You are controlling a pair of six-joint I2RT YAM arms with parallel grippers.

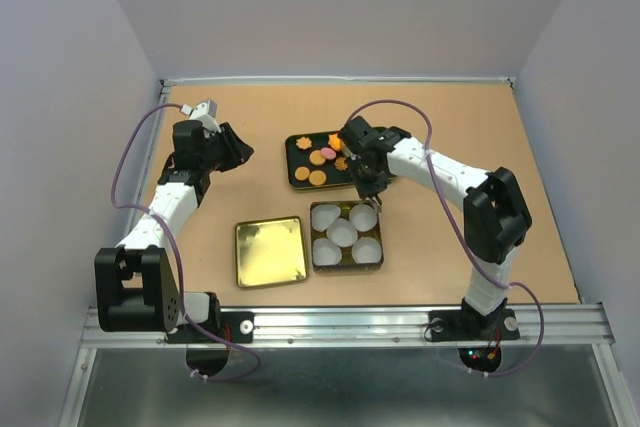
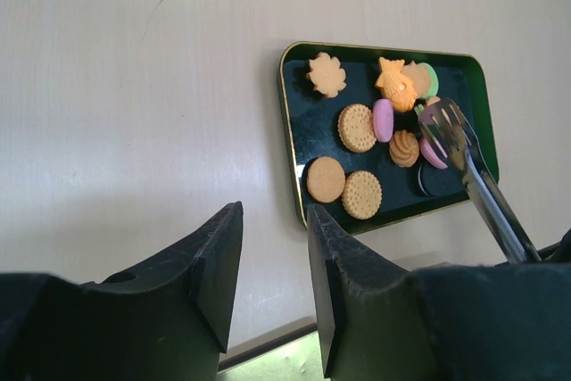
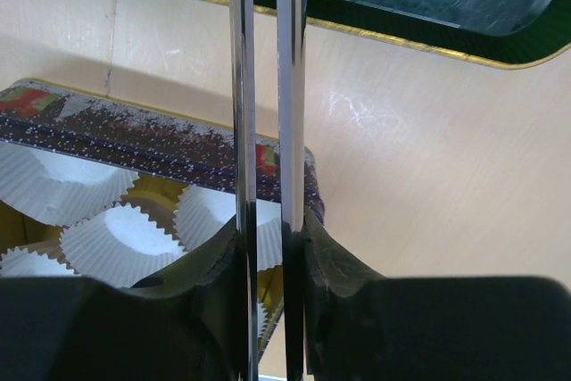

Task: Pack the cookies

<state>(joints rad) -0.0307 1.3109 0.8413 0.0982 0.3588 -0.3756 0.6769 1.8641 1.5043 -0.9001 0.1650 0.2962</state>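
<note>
Cookies [image 2: 357,127] flat on tray [image 2: 303,127]; tongs [image 2: 482,189] in right tool [image 3: 270,252]; left tool [image 2: 275,265] narrowly ajar.

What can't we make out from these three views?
- Right wrist: the tips of the tongs are cut off by the top edge, and the right gripper hides most of the tin.
- Left wrist: the tong tips overlap a pink cookie; gripped or not is unclear.
- Top external: the cookies are too small for fine detail, and the right arm covers the right end of the tray.
</note>
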